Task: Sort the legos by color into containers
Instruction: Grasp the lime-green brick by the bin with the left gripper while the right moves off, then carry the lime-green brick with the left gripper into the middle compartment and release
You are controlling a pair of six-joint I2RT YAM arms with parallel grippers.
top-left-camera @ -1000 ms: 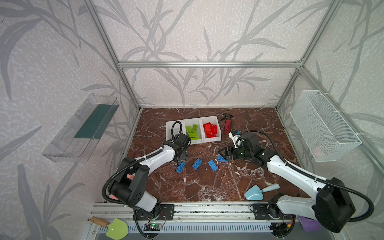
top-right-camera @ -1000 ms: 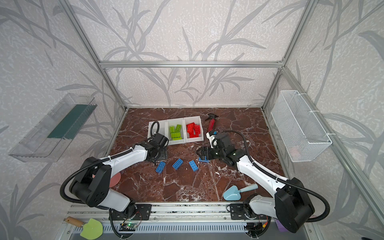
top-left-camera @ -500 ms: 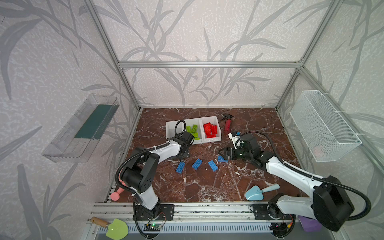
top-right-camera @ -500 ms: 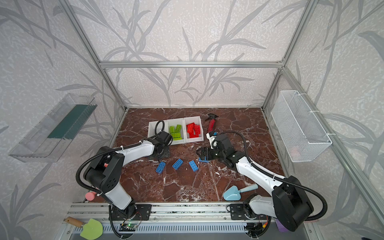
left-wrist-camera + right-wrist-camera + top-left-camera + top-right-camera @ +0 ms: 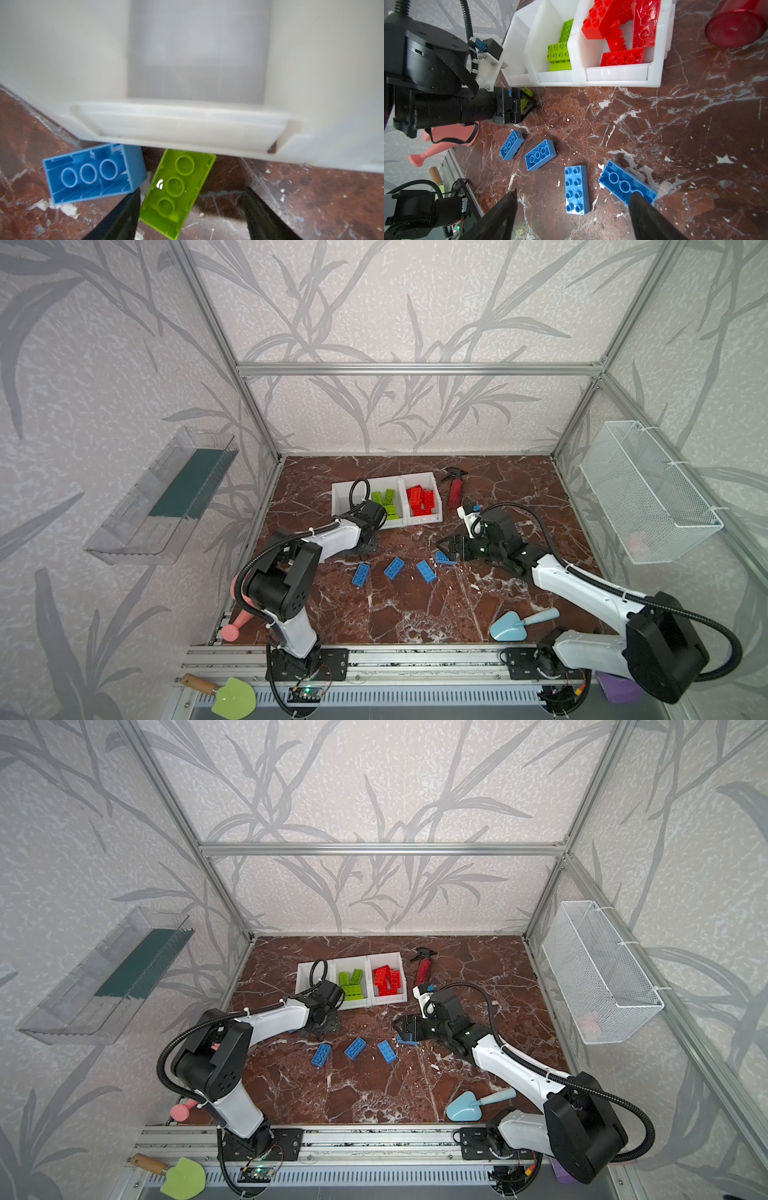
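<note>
Both pincers wide over loose bricks in front of the white bins.
The left pincer stood wide astride a lime green brick, which lay studs-down on the table just in front of the bins, not gripped; a lone blue brick lay just beside it. Farther out from the bins the right pincer gaped wide, 1 fingertip over the end brick of 4 blue bricks. Red bricks sat in 1 end bin, green bricks in the middle bin.
</note>
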